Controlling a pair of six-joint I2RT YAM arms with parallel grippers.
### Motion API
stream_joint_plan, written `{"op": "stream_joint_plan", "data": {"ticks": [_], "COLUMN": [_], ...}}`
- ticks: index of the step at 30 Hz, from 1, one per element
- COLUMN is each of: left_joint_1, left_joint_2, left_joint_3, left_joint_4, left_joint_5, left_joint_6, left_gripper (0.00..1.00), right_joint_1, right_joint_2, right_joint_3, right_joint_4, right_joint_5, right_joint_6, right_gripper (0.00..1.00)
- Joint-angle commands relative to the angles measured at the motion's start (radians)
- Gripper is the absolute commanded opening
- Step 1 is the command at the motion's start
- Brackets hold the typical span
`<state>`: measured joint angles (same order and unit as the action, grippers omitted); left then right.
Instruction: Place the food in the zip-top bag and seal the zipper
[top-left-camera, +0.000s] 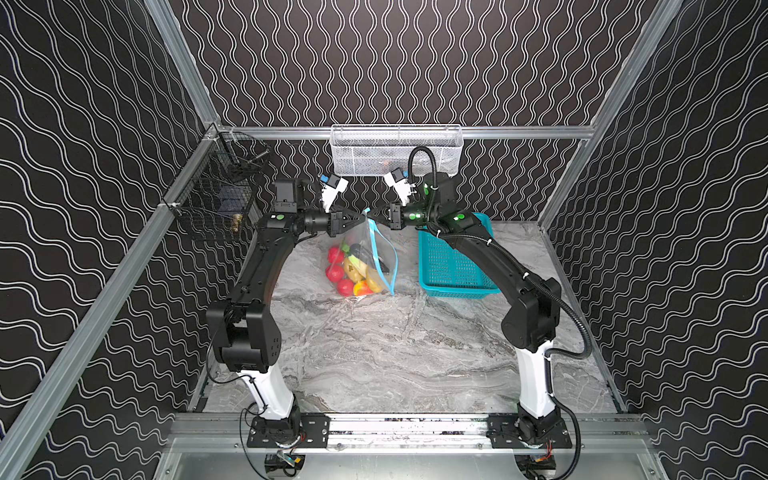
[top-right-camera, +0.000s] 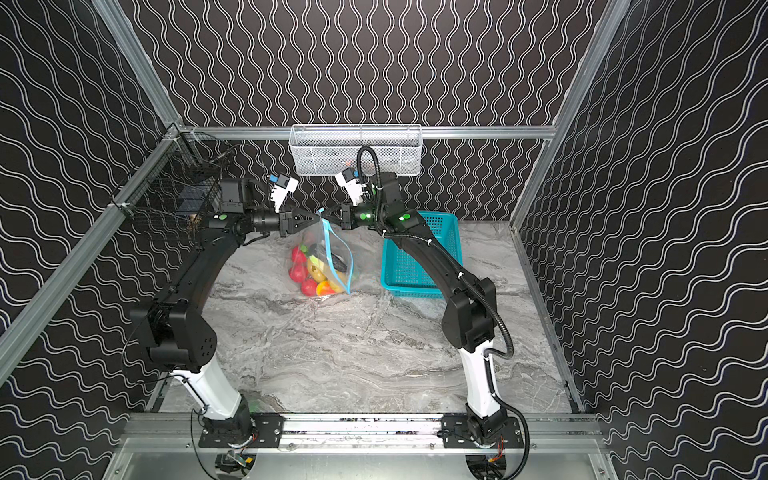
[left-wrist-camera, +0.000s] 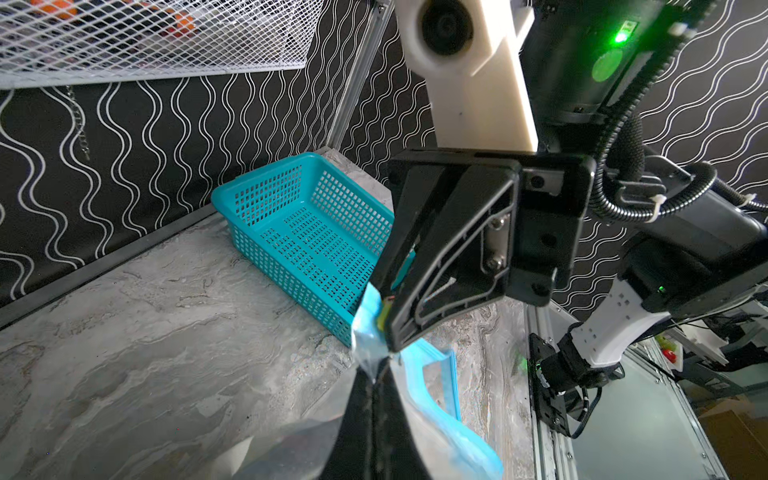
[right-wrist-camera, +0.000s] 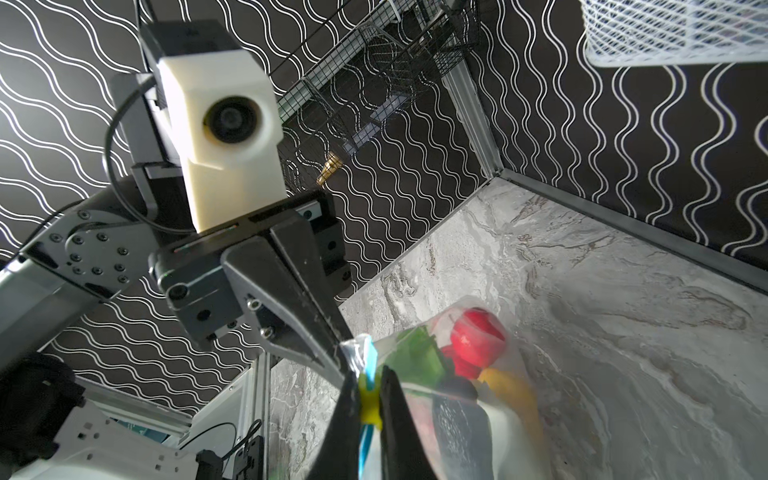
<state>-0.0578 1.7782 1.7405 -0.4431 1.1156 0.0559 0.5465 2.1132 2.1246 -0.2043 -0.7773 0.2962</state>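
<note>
Clear zip-top bag (top-left-camera: 365, 249) hangs from its top corner, bottom resting on tabletop (top-left-camera: 374, 340), food (top-left-camera: 353, 272) inside, zipper (top-left-camera: 382, 259) gaping. Left hand (top-left-camera: 360, 216) clamped on corner; right hand (top-left-camera: 372, 217) pinched on yellow slider tab (right-wrist-camera: 370, 405). Judgement: hold corner taut, draw slider straight along zipper.

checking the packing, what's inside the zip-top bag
Through the zip-top bag show red tomatoes, a yellow potato, a dark eggplant and an orange-yellow piece; anything beneath them is covered.
</note>
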Motion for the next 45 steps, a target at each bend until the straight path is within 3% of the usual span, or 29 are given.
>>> {"op": "stream_joint_plan", "data": {"ticks": [1, 18, 36, 44, 45], "left_joint_1": [0.009, 0.009, 0.009, 0.009, 0.009], "left_joint_2": [-0.017, -0.041, -0.06, -0.068, -0.075], "left_joint_3": [-0.002, -0.014, -0.038, -0.046, -0.048], "left_joint_4": [0.064, 0.001, 0.046, 0.055, 0.056], "left_joint_5": [-0.023, -0.139, -0.236, -0.127, -0.126], "left_joint_6": [0.002, 0.074, 0.026, -0.006, 0.0], "left_gripper": [0.0, 0.0, 0.0, 0.0, 0.09], "right_joint_1": [0.0, 0.027, 0.08, 0.087, 0.086], "right_joint_2": [-0.016, -0.047, -0.043, -0.045, -0.039], "right_joint_3": [-0.006, -0.05, -0.083, -0.058, -0.04], "right_joint_4": [-0.053, -0.061, -0.144, -0.144, -0.155], "right_joint_5": [0.009, 0.019, 0.13, 0.143, 0.139], "right_joint_6": [-0.02, 0.012, 0.011, 0.002, -0.004], "right_gripper": [0.1, 0.1, 0.1, 0.1, 0.1]}}
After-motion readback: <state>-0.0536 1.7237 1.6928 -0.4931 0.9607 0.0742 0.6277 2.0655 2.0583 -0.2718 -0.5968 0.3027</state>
